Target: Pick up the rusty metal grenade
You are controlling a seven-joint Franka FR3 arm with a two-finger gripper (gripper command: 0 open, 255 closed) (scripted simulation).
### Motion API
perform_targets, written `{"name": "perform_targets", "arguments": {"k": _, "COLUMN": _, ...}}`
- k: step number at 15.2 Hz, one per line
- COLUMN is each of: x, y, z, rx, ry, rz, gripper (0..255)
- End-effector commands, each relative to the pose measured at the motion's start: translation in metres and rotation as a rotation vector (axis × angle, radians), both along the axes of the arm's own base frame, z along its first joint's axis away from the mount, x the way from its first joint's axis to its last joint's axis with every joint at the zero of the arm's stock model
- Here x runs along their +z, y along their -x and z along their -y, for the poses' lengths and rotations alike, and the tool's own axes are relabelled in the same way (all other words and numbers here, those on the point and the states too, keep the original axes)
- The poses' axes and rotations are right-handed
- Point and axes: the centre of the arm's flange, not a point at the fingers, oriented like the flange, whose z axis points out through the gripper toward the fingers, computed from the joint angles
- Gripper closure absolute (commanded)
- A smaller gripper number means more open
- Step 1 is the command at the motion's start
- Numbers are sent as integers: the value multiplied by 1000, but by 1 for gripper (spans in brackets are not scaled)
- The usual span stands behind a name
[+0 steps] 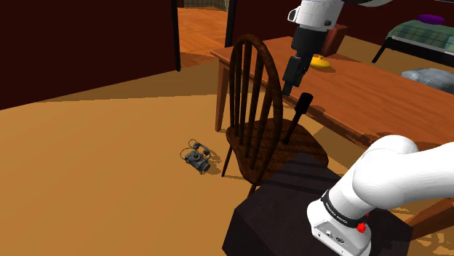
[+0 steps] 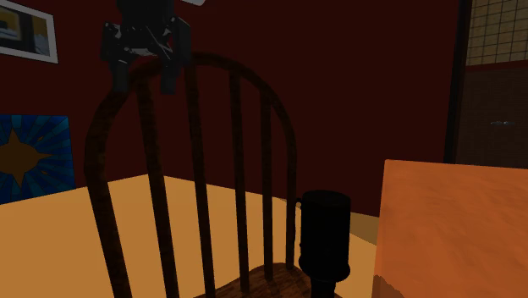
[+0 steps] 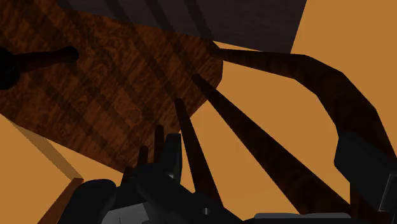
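We see grenade (image 1: 297, 118) standing on chair (image 1: 269, 156) seat, head up, long axis approx vertical, slight lean; fingers (image 3: 359, 162) apart, empty.

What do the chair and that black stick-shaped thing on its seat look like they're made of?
Chair: dark stained wood; grain streaks show across the seat. Black stick-shaped thing: flat, even black with no texture or rust showing, so possibly metal, but the material can't be told.
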Motion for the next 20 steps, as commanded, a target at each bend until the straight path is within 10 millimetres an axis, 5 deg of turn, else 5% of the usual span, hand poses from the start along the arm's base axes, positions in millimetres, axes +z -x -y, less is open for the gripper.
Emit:
{"name": "perform_targets", "arguments": {"k": 1, "x": 0, "y": 0, "z": 0, "rx": 0, "ry": 0, "rz": 0, "gripper": 0}}
{"name": "perform_targets", "arguments": {"k": 20, "x": -104, "y": -29, "z": 215, "rx": -93, "ry": 65, "rz": 60, "gripper": 0}}
